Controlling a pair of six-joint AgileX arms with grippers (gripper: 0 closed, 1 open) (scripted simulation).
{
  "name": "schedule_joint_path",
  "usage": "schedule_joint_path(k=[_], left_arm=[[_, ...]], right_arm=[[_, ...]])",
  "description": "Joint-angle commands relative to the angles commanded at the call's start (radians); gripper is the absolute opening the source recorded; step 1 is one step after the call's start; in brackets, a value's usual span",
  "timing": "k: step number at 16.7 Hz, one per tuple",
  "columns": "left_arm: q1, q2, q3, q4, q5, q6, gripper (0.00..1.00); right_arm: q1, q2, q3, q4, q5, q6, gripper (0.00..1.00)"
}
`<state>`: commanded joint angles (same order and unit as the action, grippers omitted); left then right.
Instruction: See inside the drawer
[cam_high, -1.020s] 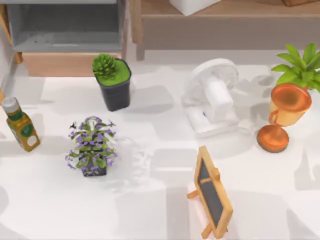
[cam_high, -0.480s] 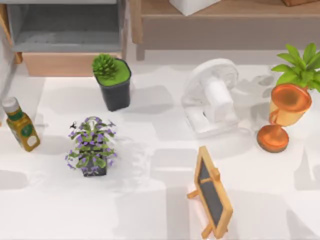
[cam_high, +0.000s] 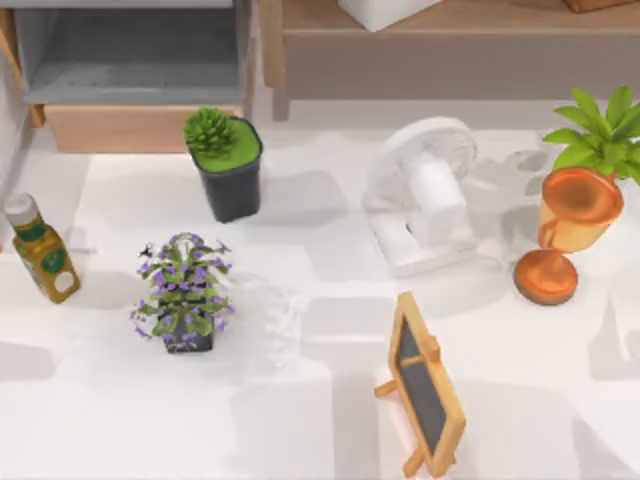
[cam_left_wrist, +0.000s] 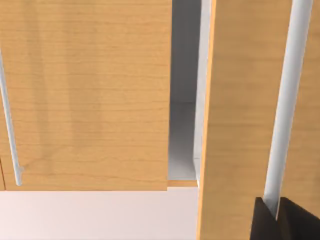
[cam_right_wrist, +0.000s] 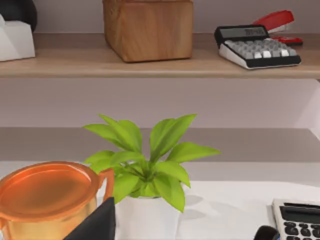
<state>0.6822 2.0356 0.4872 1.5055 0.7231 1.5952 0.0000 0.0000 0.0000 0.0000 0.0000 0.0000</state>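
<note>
Drawer: the drawer with grey inner walls and floor and a light tan wooden front panel is seen in the left wrist view, only partly open, with a narrow grey gap showing beside its front.
Left pincer: dark finger tips are seen in the left wrist view close against light wooden cabinet fronts; a slim pale bar handle runs down to them, but whether the fingers are apart or together cannot be told.
Right pincer: a dark finger edge is seen beside the orange goblet and the leafy green plant in a white pot; its state cannot be told.
Near the open grey compartment at the back left: a green succulent in a black pot stands just in front of its tan panel.
Elsewhere on the counter: a purple-flowered plant, a small olive bottle, a white desk fan and a small framed chalkboard.
</note>
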Motion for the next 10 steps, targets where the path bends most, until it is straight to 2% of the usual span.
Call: schedule_joint_path(k=[9, 10], left_arm=[[0.0, 0.0, 0.0, 0.0, 0.0, 0.0, 0.98], [0.0, 0.0, 0.0, 0.0, 0.0, 0.0, 1.0]], right_arm=[[0.0, 0.0, 0.0, 0.0, 0.0, 0.0, 1.0], [0.0, 0.0, 0.0, 0.0, 0.0, 0.0, 1.0]])
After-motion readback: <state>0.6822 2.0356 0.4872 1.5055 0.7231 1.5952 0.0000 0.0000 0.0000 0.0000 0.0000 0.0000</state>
